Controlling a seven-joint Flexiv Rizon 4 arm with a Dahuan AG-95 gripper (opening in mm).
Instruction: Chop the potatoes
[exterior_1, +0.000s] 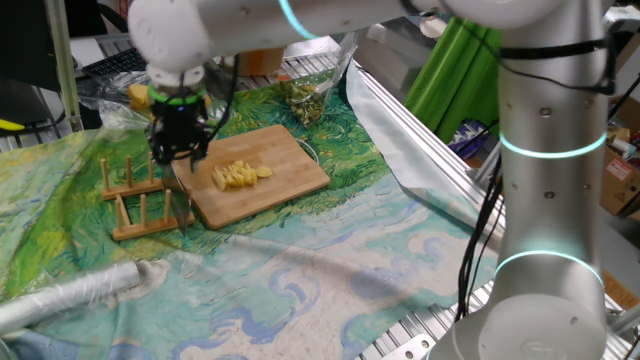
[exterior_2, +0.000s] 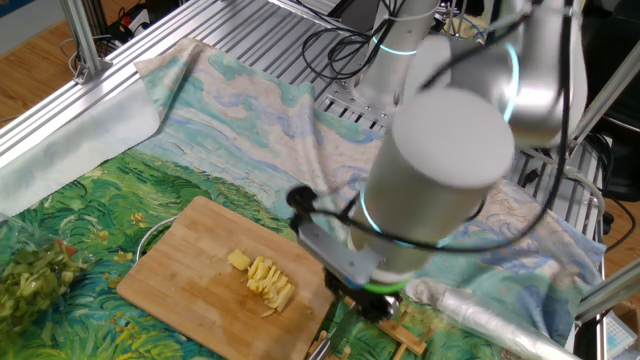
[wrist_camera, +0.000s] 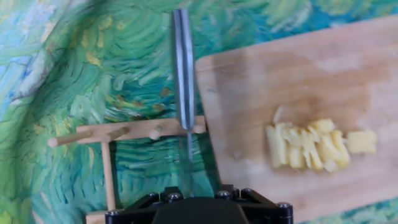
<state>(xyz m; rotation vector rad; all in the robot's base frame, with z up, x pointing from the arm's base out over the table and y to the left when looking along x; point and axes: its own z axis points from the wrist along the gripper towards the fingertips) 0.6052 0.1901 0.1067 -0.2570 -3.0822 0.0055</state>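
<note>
The potatoes (exterior_1: 242, 176) lie as a cluster of thin pale-yellow slices on the wooden board (exterior_1: 285, 150). They also show in the other fixed view (exterior_2: 265, 280) and at the right of the hand view (wrist_camera: 317, 146). My gripper (exterior_1: 178, 148) is shut on a knife (wrist_camera: 183, 74). The blade points down along the fingers. It stands just left of the board's edge (wrist_camera: 211, 93), in a small wooden peg rack (wrist_camera: 124, 132), apart from the slices. The fingertips are in view below the gripper body (wrist_camera: 189, 199).
The peg rack (exterior_1: 140, 200) stands beside the board's left edge. A bag of greens (exterior_1: 305, 100) lies behind the board. A foil roll (exterior_1: 80, 290) lies at the front left. Aluminium frame rails (exterior_1: 420, 150) run along the right. A painted cloth covers the table.
</note>
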